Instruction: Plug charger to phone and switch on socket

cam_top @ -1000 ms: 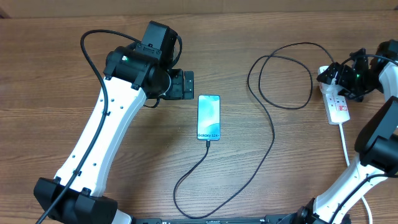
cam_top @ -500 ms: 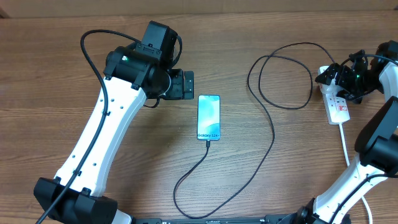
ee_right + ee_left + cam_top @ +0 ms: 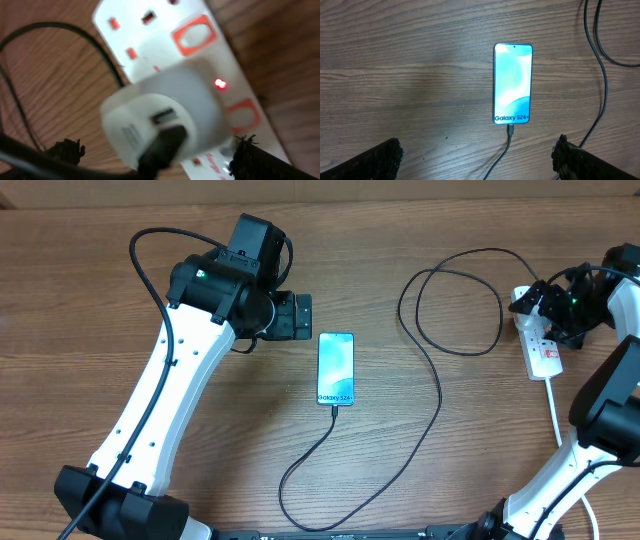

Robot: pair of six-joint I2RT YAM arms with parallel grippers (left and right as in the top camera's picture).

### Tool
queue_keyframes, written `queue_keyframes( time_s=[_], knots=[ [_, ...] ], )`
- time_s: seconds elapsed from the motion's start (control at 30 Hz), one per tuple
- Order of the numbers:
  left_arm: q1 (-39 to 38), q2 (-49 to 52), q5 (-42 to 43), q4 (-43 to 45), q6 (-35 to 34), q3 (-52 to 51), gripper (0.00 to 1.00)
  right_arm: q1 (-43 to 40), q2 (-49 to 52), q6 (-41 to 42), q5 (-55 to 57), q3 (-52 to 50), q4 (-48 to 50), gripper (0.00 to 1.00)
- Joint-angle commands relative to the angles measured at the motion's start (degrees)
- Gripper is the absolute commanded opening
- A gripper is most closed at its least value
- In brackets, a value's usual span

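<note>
The phone (image 3: 336,369) lies flat mid-table with its blue screen lit; it also shows in the left wrist view (image 3: 513,82). The black charger cable (image 3: 437,395) has its tip in the phone's bottom port (image 3: 510,131). It loops across the table to a white adapter (image 3: 165,112) in the white socket strip (image 3: 545,352). A small red light (image 3: 219,83) glows on the strip beside the adapter. My left gripper (image 3: 300,317) is open and empty above the table left of the phone. My right gripper (image 3: 558,302) is open, its fingers either side of the adapter (image 3: 157,157).
The strip's thick white cord (image 3: 555,415) runs down the right side toward my right arm's base. The cable's slack forms a loop (image 3: 452,300) between phone and strip and a bend near the front edge (image 3: 290,500).
My right gripper has shifted very slightly over the strip. The left arm, the phone and the cable have not moved.
</note>
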Motion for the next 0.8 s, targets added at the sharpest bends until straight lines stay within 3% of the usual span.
queue_keyframes(
  time_s=[0.0, 0.27, 0.43, 0.77],
  knots=[
    [-0.5, -0.1, -0.8, 0.1, 0.6, 1.1, 0.99, 0.1, -5.5, 4.1, 5.8, -0.3, -0.6, 1.0],
    [-0.5, -0.1, -0.8, 0.1, 0.6, 1.1, 1.0, 1.1, -15.8, 5.6, 7.6, -0.3, -3.9, 1.0],
    [-0.5, -0.1, -0.8, 0.1, 0.6, 1.1, 0.99, 3.3, -23.4, 11.5, 16.1, -0.3, -7.3, 1.0],
    [-0.5, -0.1, -0.8, 0.1, 0.6, 1.1, 0.99, 8.3, -35.0, 21.9, 22.7, -0.3, -11.8, 1.0]
  ],
)
